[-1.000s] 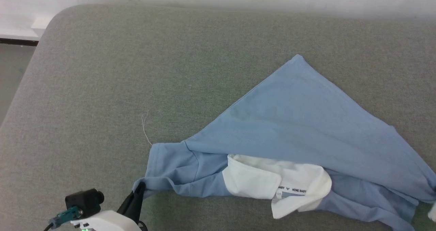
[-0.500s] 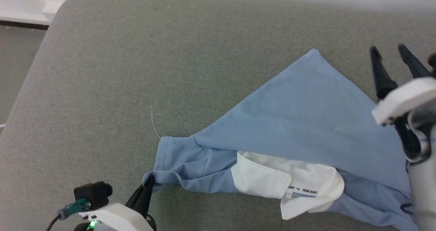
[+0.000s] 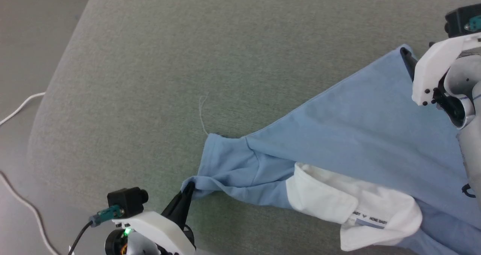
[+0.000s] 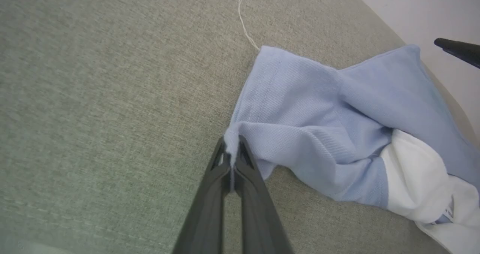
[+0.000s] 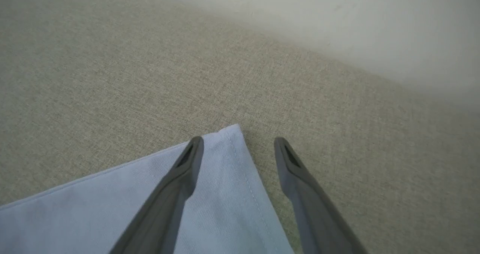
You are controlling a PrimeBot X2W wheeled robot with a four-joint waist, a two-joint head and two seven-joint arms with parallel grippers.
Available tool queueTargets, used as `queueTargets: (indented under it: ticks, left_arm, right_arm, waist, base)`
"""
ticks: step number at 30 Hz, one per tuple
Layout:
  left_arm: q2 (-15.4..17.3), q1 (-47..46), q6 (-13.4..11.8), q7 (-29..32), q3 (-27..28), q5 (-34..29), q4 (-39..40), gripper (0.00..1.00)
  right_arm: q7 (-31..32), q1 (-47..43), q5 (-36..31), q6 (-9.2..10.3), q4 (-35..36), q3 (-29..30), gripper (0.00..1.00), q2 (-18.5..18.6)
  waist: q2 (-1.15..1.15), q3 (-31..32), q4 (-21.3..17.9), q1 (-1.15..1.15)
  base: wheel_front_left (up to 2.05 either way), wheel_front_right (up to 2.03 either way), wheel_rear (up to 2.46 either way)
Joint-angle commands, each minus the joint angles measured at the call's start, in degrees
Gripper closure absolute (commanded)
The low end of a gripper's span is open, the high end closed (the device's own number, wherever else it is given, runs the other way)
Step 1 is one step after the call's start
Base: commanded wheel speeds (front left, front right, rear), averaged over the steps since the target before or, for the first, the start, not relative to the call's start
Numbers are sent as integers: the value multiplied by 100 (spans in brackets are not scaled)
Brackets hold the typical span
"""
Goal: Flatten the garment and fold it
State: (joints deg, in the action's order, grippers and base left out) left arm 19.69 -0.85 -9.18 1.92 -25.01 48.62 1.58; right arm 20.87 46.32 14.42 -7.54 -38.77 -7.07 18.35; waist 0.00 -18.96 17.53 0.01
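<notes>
Nearest to the robot, the left end effector [image 4: 232, 145] has its fingers pressed together on a thin fold at the edge of the sleeve [image 4: 277, 81] of the light blue polo shirt [image 3: 357, 134]. This bite looks very small; I think a strong pull can make the knit slip out. The shirt lies on the right part of the worktop [image 3: 188, 40], doubled over in a triangle, with the white collar [image 3: 338, 202] turned out at the near side. So a pull from one point may drag the whole heap instead of opening it.

At the far corner, the right end effector [image 5: 238, 143] is spread. One finger is above the cloth and the other above the bare surface. If it closes like this, it may catch only the hem, or nothing.

The worktop is covered in grey-green woven fabric, with a loose thread [image 3: 203, 112] beside the sleeve. To the left are a grey floor [image 3: 22, 40] with a white cable [image 3: 18, 104], and behind is a pale wall [image 5: 337, 21].
</notes>
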Motion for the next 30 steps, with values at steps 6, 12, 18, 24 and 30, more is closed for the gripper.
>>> queueTargets:
  ticks: [6,12,18,24,30]
  left_arm:
    - [-149,-205,145,-136,-88,42,-246,100]
    - [-228,-293,227,-194,-136,56,-419,100]
    - [-187,-269,206,-205,-116,63,-496,100]
    - [-60,-77,101,-207,-27,95,-421,100]
    - [201,255,-135,-140,113,93,-169,100]
  right_arm:
    - [926,485,-183,5,-464,-175,0,67]
    - [1934,734,-677,5,-842,-109,71,87]
    - [1632,511,-850,5,-521,187,100,-62]
    - [-49,-478,-739,5,154,865,100,-486]
    - [-1353,-1819,-495,5,1031,1215,100,-861]
  waist:
    - [0,-380,414,-1]
    - [0,-416,435,-1]
    - [0,-214,277,-1]
    - [0,237,-21,-1]
    - [0,687,-440,-1]
  base:
    - [0,0,0]
    - [0,0,0]
    - [0,0,0]
    - [0,0,0]
    - [0,0,0]
